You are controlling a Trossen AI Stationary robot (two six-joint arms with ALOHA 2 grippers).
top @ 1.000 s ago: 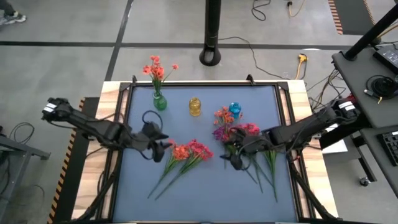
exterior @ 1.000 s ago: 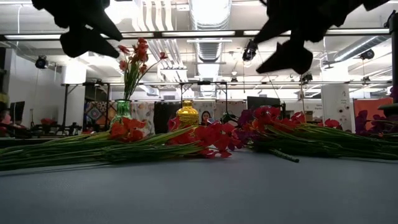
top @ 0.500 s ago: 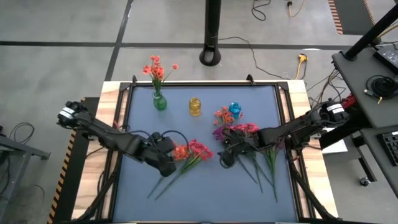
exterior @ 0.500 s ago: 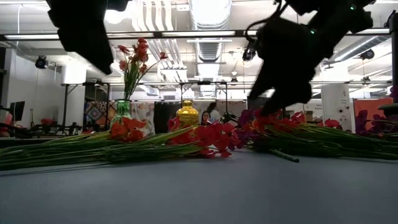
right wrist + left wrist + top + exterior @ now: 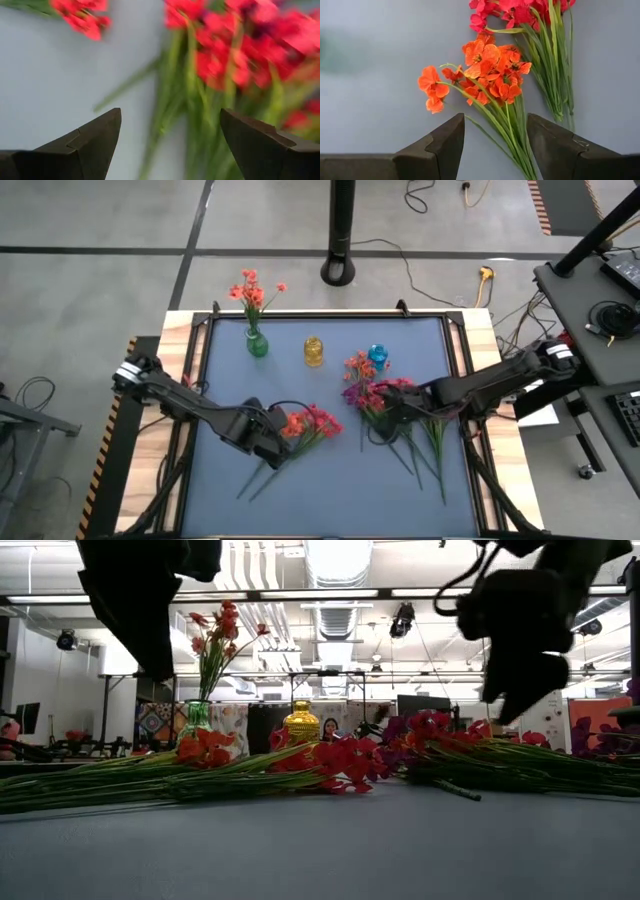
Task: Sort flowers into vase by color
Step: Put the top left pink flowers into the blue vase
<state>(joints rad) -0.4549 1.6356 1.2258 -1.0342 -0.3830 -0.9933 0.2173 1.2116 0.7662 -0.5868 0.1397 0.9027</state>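
Observation:
Two sprays lie side by side on the blue mat: an orange-red one (image 5: 290,423) (image 5: 490,70) and a pink-red one (image 5: 322,418) (image 5: 520,12), their stems running toward the near-left. My left gripper (image 5: 270,442) (image 5: 495,132) hangs open above the orange spray's stems, one finger on each side. A mixed pile of purple-magenta, pink-red and orange flowers (image 5: 378,390) lies at right-centre. My right gripper (image 5: 380,420) (image 5: 170,132) hovers open over that pile's stems. A green vase (image 5: 257,344) holds orange flowers.
An amber vase (image 5: 314,351) and a blue vase (image 5: 377,355) stand behind the flowers at the far side. The pile's green stems (image 5: 435,455) fan toward the near-right. A raised frame (image 5: 200,380) edges the mat. Bare mat lies along the near edge (image 5: 340,500).
My left gripper has moved toward the near-right and come down over the orange spray's stems, staying open. My right gripper has dipped over the pile, then shifted toward the table's right. The flowers have not moved.

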